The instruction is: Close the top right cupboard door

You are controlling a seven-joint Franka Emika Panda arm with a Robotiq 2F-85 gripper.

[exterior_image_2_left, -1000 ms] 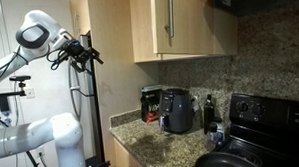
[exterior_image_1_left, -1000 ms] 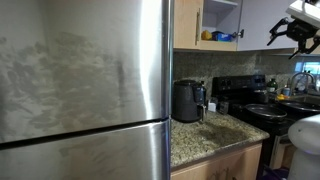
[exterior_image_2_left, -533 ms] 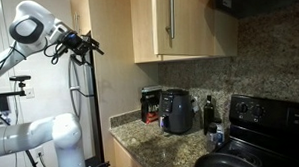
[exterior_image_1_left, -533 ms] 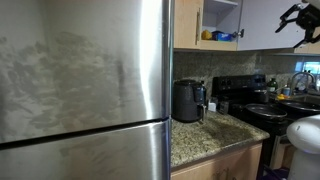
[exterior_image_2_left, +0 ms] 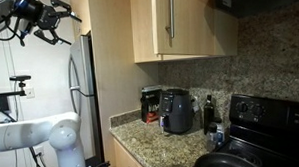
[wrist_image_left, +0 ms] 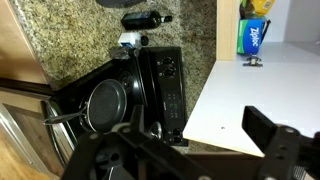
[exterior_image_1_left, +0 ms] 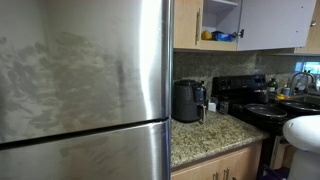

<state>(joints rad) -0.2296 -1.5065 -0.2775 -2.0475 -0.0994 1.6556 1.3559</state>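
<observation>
In an exterior view the top right cupboard door (exterior_image_1_left: 275, 22) stands swung wide open. Its pale inner face is turned to us, and the shelf behind it is bare to the room, to the right of the big steel fridge (exterior_image_1_left: 80, 80). We see no gripper here. In an exterior view from elsewhere we see the same door (exterior_image_2_left: 198, 27) by its tan outer face, with the silver bar handle (exterior_image_2_left: 169, 18) near its left edge. The gripper (exterior_image_2_left: 62, 24) hangs high up at the left, well apart from the door and touching nothing. In the wrist view the door's white inner face (wrist_image_left: 260, 95) fills the right side. The blue box (wrist_image_left: 255, 35) on the cupboard shelf sits above it, and the black stove (wrist_image_left: 120, 90) is far below. The gripper (wrist_image_left: 175, 135) shows its two dark fingers spread wide with nothing between them, so we read the tool as released and empty. We judge the step in hand to be the approach, since the door is not yet touched and not at all closed. We judge that the next move calls for bringing the fingers round the door's free edge to the wooden outer side. From there it needs a steady sideways push toward the cupboard frame, following the hinge's arc until the panel lies flush.
</observation>
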